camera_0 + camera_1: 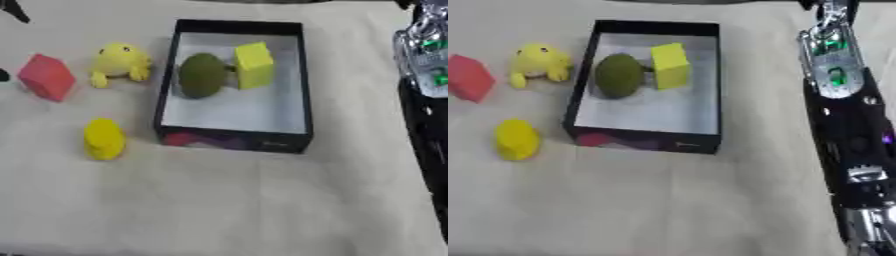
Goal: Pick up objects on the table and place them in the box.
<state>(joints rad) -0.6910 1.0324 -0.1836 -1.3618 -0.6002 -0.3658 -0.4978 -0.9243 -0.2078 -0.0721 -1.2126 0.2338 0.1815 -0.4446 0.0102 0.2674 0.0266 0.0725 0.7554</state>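
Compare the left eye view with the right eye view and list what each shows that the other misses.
Only the left eye view: a dark bit at the left edge beside the red block. Only the right eye view: the right arm running down to the bottom edge. Both: the black box holding a green oval object and a yellow block, plus a yellow toy figure and a yellow lump on the cloth.

Legible text, labels, brands, numbers, signs: none. The box [644, 140] carries a small pale mark on its dark front wall, beside pink and purple patches, too blurred to read. The yellow toy figure [120, 63] shows two dark dots on its head, not lettering. The robot arm [833, 75] shows green lights only, with no readable marking.
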